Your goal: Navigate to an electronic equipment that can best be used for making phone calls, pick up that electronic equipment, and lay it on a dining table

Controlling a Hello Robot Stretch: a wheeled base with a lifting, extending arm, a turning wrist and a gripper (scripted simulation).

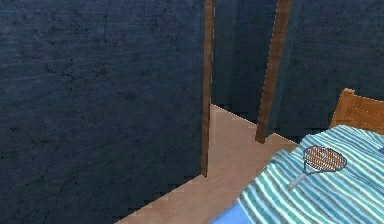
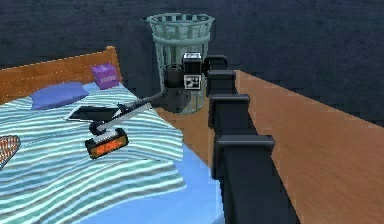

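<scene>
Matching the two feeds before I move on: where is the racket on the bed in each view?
Forward view: the racket lies low right, on the striped bedcover.
Arm side view: its netted head pokes in at the left edge, below the middle.
Shared landmark: the bed's wooden headboard.

A dark flat slab [image 2: 84,112] lies flat on the striped bed [image 2: 150,172].

bed [image 2: 60,185] at arm side view's left, headboard [image 2: 45,72] behind | on bed: box [image 2: 105,72] by headboard, pillow [image 2: 58,96] left of it, flat slab [image 2: 85,112] before pillow, block [image 2: 108,146] nearer | bin [image 2: 180,45] behind bed's corner | forward view: racket [image 1: 322,158] on bed, doorway [image 1: 240,80] to its left
</scene>
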